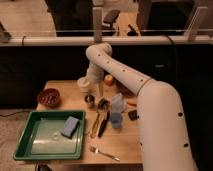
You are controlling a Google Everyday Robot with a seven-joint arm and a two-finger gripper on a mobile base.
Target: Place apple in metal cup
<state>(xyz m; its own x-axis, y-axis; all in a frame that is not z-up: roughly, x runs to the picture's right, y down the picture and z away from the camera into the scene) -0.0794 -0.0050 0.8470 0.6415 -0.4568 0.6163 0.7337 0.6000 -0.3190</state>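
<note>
Apple [108, 79] rests on the tabletop [125, 145], ungrasped; gripper [100, 93] hangs beside the metal cup [90, 100] and must reach the apple.

glossy gripper [101, 101] above wooden table [65, 87], shiny steel metal cup [90, 100], green plastic tray [30, 150].

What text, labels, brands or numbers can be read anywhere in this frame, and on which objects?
None can be read.
No lettering shows on the metal cup, the apple, the green tray, the blue sponge or the white arm.
The gripper hangs just right of the metal cup and carries no visible marking.
</note>
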